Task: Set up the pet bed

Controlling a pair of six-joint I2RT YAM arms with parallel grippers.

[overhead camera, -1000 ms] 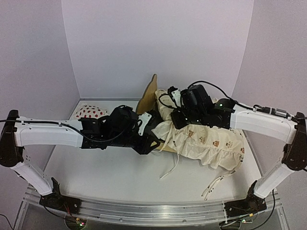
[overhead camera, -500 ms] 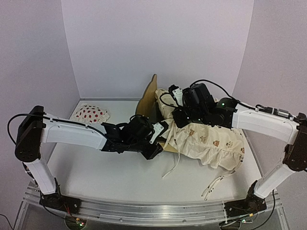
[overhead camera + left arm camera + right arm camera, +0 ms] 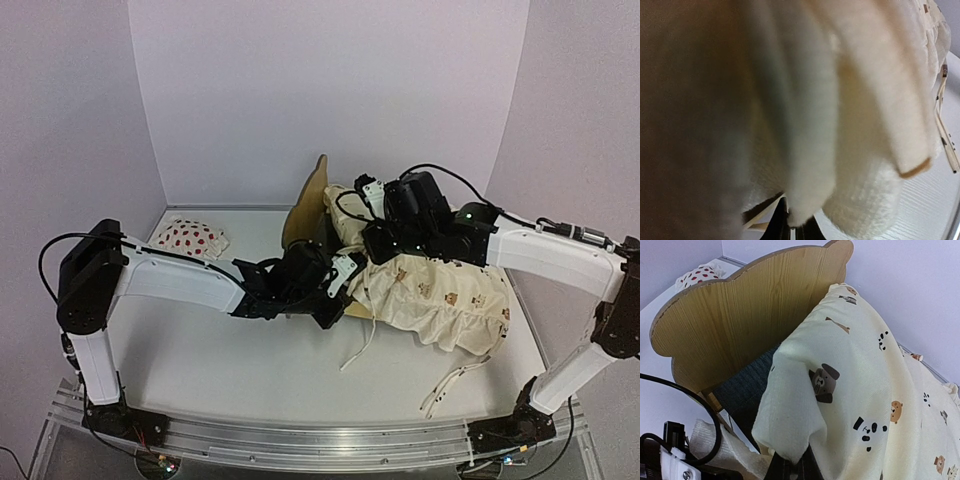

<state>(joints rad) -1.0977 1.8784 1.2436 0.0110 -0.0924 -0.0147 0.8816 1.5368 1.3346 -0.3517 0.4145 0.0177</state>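
I am pinching the cover (image 3: 865,390) tight in the right gripper (image 3: 790,466) and, I think, the left gripper (image 3: 792,231) too, so a hard pull is risking tipping the pet bed (image 3: 308,205) leaning up at the frame's middle.

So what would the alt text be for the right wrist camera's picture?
A cream animal-print cover, pinched at the bottom edge by the right gripper, drapes against the bed's bear-eared wooden headboard, with the grey base showing beneath. A strawberry-print pillow lies beyond the headboard at top left.
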